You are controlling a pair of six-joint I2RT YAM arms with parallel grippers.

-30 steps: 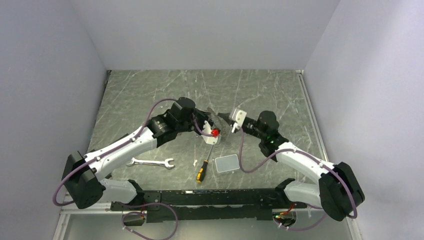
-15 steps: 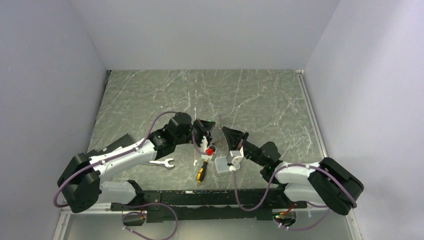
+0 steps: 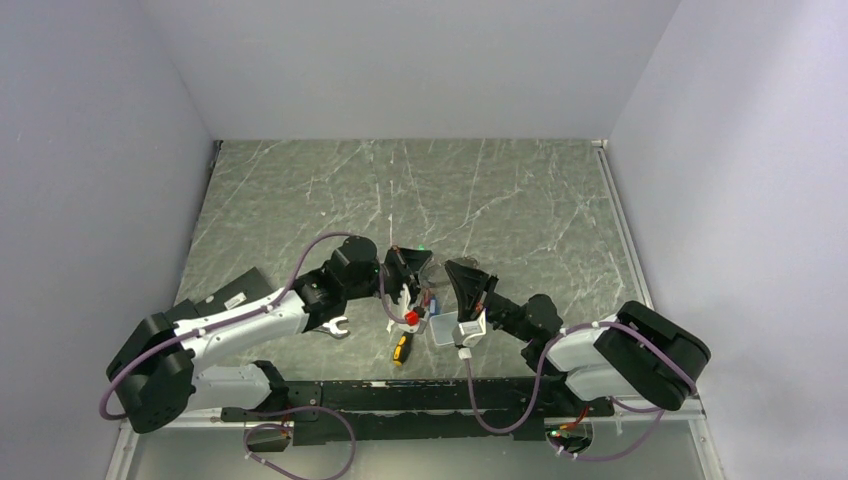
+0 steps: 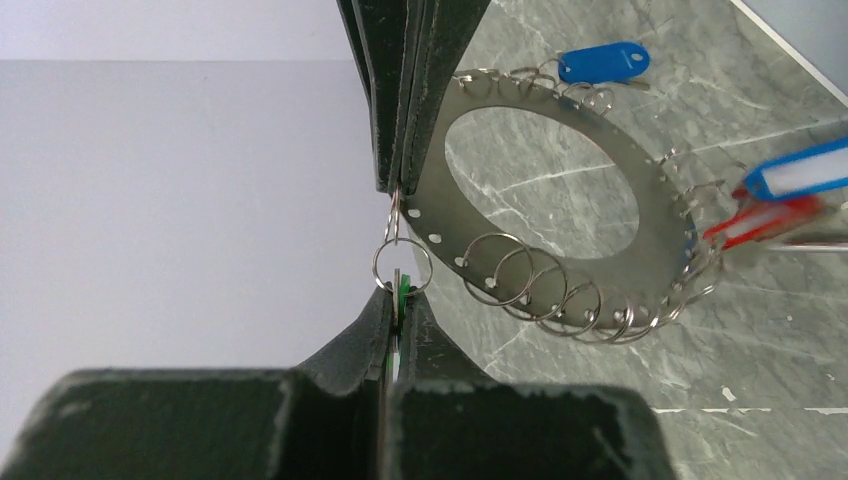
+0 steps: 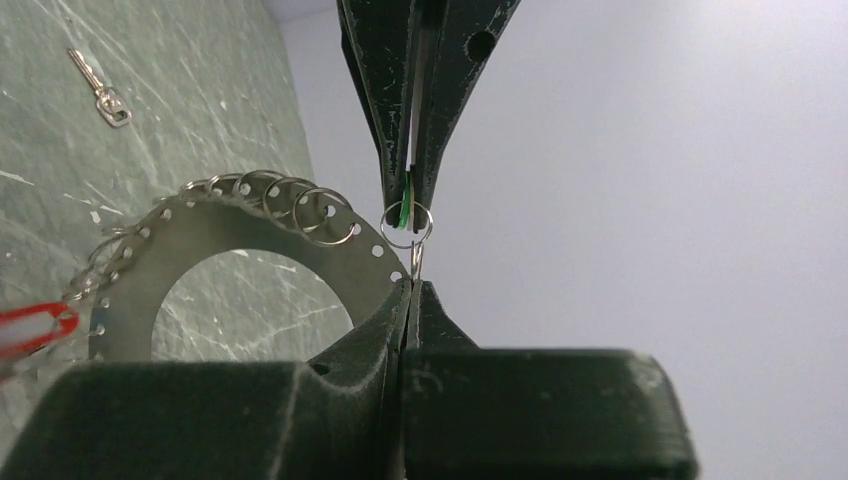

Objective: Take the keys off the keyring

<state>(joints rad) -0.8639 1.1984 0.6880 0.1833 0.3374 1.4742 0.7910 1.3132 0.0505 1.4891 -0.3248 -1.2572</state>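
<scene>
The keyring (image 4: 662, 200) is a flat metal ring with many small split rings round its rim, held up off the table. My left gripper (image 4: 400, 290) is shut on a green-tagged key (image 4: 401, 296), which hangs from one split ring (image 4: 402, 262). My right gripper (image 5: 410, 283) is shut on the keyring (image 5: 250, 232) rim right beside that split ring; its fingers (image 4: 440, 100) come in from the top of the left wrist view. Blue tags (image 4: 603, 60) and a red tag (image 4: 765, 215) hang off the far rim. In the top view both grippers meet at the keyring (image 3: 432, 283).
A loose key (image 5: 100, 90) lies on the marble table. Under the grippers lie a yellow-and-black screwdriver (image 3: 402, 348), a grey box (image 3: 442, 328) and a silver wrench (image 3: 335, 326), partly covered by the left arm. Grey walls close in three sides.
Both arms have drawn back toward the near edge, carrying the keyring with them. The right arm still reaches out to the keyring. Both grips have held.
</scene>
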